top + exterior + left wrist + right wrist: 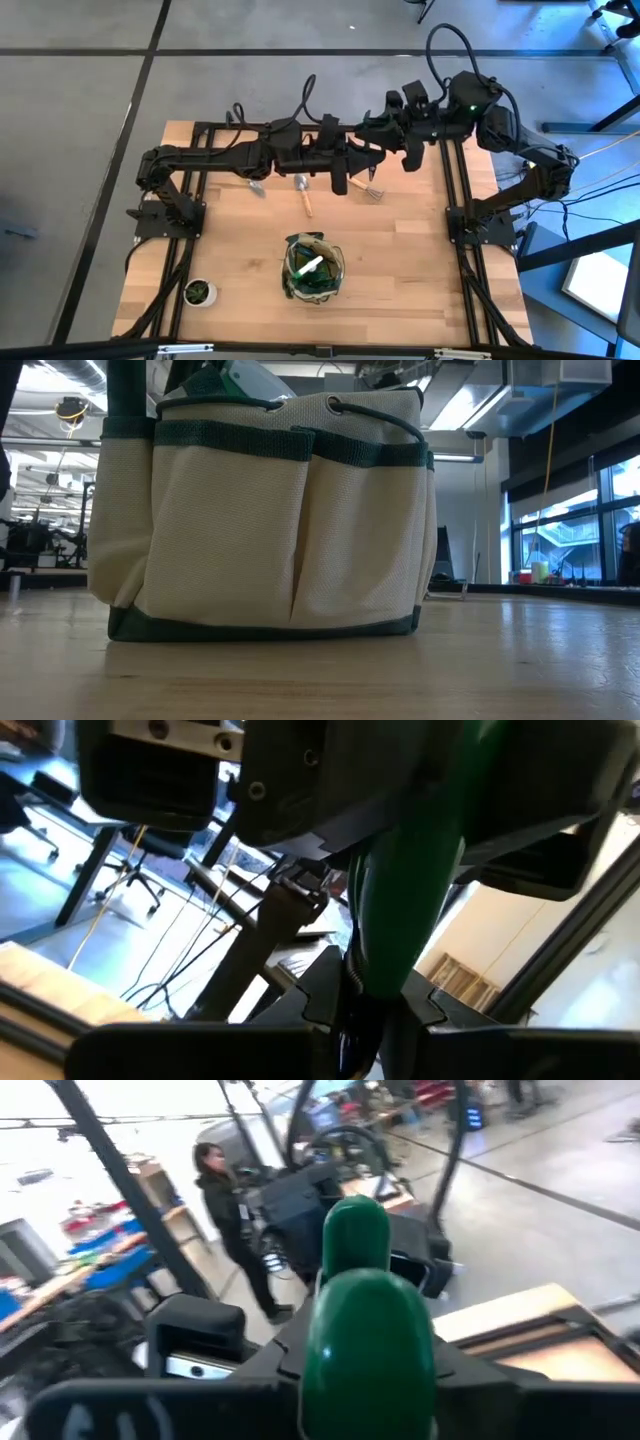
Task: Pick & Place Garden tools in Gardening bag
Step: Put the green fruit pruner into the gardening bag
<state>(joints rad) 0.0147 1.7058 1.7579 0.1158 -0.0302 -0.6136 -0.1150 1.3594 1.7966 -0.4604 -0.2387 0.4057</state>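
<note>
Arms are seen meeting overhead at the table's far side, well apart from the bag. At table level, only the bag is shown. From each wrist, a green tool is seen pinched by the left gripper and the right gripper. One hold should be released only once the other is judged firm.

Cream gardening bag with dark green trim, green-handled shears, light wooden table

Both arms crowd the far edge; gardening bag apparently unobstructed.
</note>
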